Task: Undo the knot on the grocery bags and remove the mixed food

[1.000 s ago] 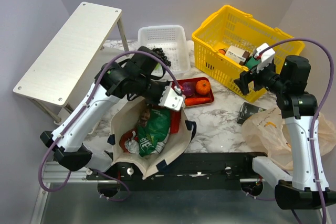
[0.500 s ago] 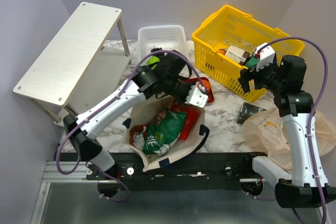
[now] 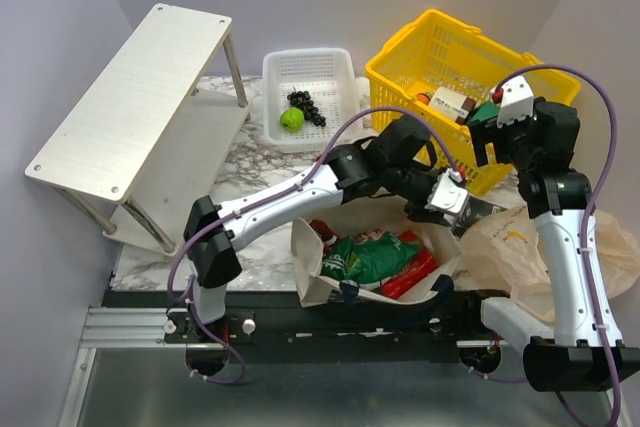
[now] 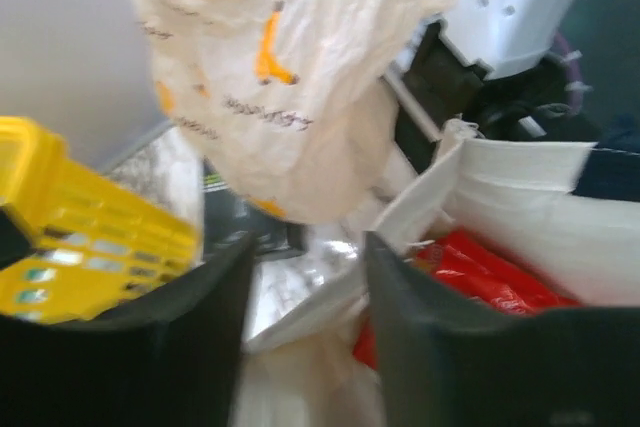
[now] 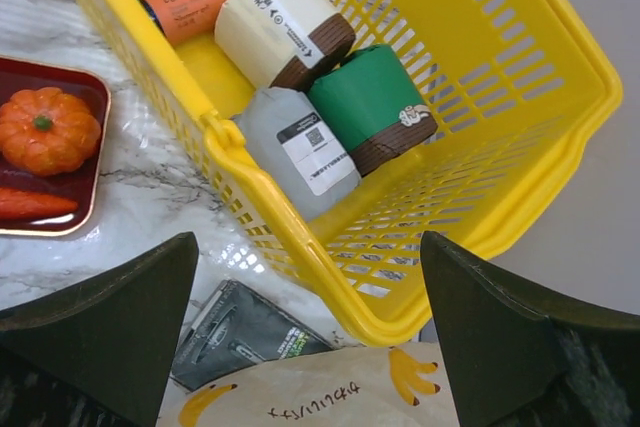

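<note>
The beige canvas tote (image 3: 322, 277) lies open at the table's front edge, holding a green snack bag (image 3: 375, 252) and a red packet (image 3: 412, 272). My left gripper (image 3: 452, 199) reaches across to the tote's right rim (image 4: 420, 197); it (image 4: 305, 247) is open, with the cloth edge in the gap. The peach-cream plastic bag (image 3: 510, 237) (image 4: 290, 77) lies just right of it, and its knot does not show. The right gripper (image 3: 484, 137) (image 5: 308, 247) hangs open and empty above the yellow basket's near rim. Grapes (image 3: 305, 102) and a green apple (image 3: 291, 119) sit in the white basket.
The yellow basket (image 5: 300, 237) holds several boxes. A black-and-green box (image 5: 245, 337) lies between it and the plastic bag. A red tray (image 5: 90, 87) carries a small orange (image 5: 45, 132) pumpkin and a carrot (image 5: 30, 205). A white shelf (image 3: 130, 87) stands at the left.
The left arm swung far to the right, dragging the tote along the front edge toward the plastic bag, and its jaws opened. The right gripper shifted slightly.
</note>
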You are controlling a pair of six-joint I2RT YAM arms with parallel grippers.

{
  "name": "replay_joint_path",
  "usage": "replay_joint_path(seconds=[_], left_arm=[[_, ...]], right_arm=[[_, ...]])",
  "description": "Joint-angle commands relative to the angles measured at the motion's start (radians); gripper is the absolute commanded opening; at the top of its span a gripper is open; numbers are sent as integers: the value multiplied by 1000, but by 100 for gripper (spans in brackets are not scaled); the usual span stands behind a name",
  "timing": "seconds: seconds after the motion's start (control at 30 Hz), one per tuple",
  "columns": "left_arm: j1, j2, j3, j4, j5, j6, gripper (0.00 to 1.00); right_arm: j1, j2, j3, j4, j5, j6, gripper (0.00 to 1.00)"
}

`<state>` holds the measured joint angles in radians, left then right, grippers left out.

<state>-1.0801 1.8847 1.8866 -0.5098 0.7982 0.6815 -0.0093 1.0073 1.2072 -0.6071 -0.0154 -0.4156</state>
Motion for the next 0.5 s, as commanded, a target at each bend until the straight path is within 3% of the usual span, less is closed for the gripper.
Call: replay_joint_path(seconds=[0.0,0.1,0.13,0.2,0.3,0.47], left_arm=[[12,-198,-171,279,-280,-71,81],[29,-332,-268,413,-437,-172,98],[63,-360,-264,393,-444,-200,98],[106,-415,-213,246,-435,-232,98],[209,-466,-179,-6,-416,-280,98],[350,-571,-305,-222,-340,-312,98]], right_arm=[[-12,-3,6,44,20,0,100],[-11,-15,46,21,-167,-9,100],[-11,-15,102,-8,-324,-24,100],[-8,0,168,-87,-464,-98,100],[8,39,296,-106,-440,-26,100],[119,175,560,-376,-647,-154,91]])
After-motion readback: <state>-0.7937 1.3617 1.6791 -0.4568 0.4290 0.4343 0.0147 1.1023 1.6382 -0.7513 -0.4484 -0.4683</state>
